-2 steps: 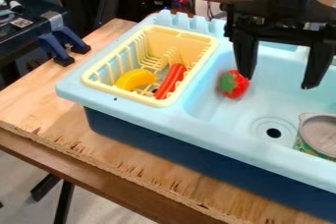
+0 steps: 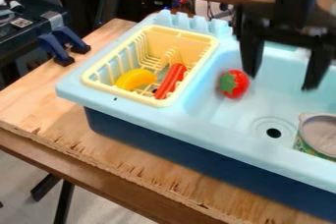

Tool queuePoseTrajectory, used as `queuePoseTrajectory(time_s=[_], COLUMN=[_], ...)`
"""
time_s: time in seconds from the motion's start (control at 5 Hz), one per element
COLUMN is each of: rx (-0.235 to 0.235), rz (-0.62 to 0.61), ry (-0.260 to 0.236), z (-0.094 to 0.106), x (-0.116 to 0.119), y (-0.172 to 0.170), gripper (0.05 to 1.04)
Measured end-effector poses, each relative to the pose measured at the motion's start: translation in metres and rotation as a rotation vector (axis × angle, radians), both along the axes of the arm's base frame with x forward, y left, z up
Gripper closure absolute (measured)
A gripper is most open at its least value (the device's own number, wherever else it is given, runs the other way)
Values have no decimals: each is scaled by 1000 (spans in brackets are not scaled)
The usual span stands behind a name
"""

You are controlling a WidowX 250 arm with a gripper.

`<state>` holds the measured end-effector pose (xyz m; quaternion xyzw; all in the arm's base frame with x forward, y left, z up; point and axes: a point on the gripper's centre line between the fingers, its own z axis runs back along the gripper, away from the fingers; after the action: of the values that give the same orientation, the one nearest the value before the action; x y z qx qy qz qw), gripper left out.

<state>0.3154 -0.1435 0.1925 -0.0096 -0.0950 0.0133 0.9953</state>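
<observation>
Near my gripper (image 2: 281, 83) I count one toy strawberry (image 2: 242, 84) and one can (image 2: 320, 132). Farther from it, I see one rack (image 2: 172, 40), one banana (image 2: 134, 78), one red sausage (image 2: 171, 79), two clamps (image 2: 54, 45).

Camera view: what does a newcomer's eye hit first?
Probably the black gripper, hanging with its fingers apart over the basin of the pale blue sink at the upper right. Next, the bright red toy strawberry with a green top, in the basin. Then the yellow rack on the left, holding a yellow banana and a red stick-shaped toy.
</observation>
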Motion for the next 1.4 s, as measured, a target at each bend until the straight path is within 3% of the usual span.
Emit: queuePoseTrajectory(time_s=[0.2,0.4,0.6,0.8,1.0,1.4], rx=[97,94,130,226,259,332], rz=[-46,-63,-91,-111,-110,-81], ry=[-60,-95,-42,-13,18,46], z=[9,-1,-25,-45,-61,-66], x=[29,45,54,62,72,93], y=[11,12,7,-5,-16,-17], gripper=[81,81,81,81,82,82])
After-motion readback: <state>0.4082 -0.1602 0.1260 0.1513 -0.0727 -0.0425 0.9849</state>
